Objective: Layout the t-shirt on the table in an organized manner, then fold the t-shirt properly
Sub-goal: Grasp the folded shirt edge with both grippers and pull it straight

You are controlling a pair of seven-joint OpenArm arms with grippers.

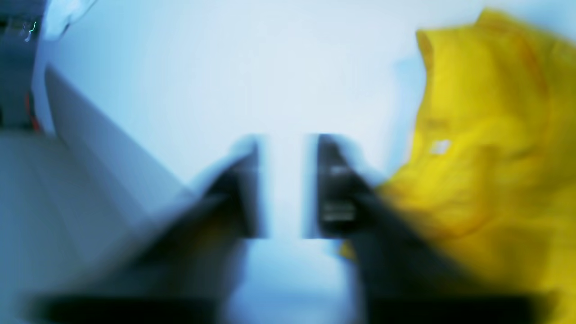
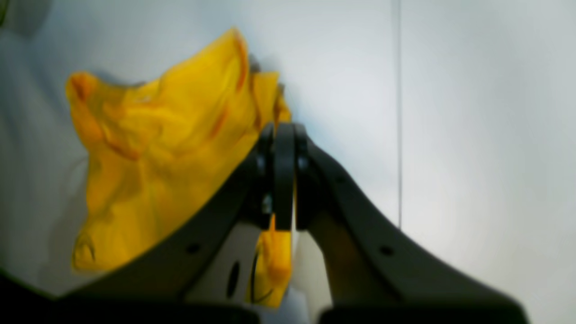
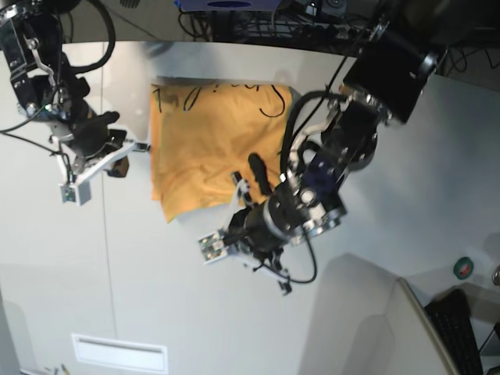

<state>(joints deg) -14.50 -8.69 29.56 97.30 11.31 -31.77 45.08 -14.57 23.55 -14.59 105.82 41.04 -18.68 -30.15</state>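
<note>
My right pincer [image 2: 284,180] is shut and empty above the t-shirt [image 2: 171,153]; my left pincer [image 1: 288,189], gapped and blurred, may snag and bunch it.

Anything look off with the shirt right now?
Yes. The t-shirt lies crooked and rumpled on the table, one edge below the shut, empty right gripper. The left gripper holds nothing.

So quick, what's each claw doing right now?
Left gripper: open, empty, beside the t-shirt.
Right gripper: closed, empty, above an edge of the t-shirt.
</note>
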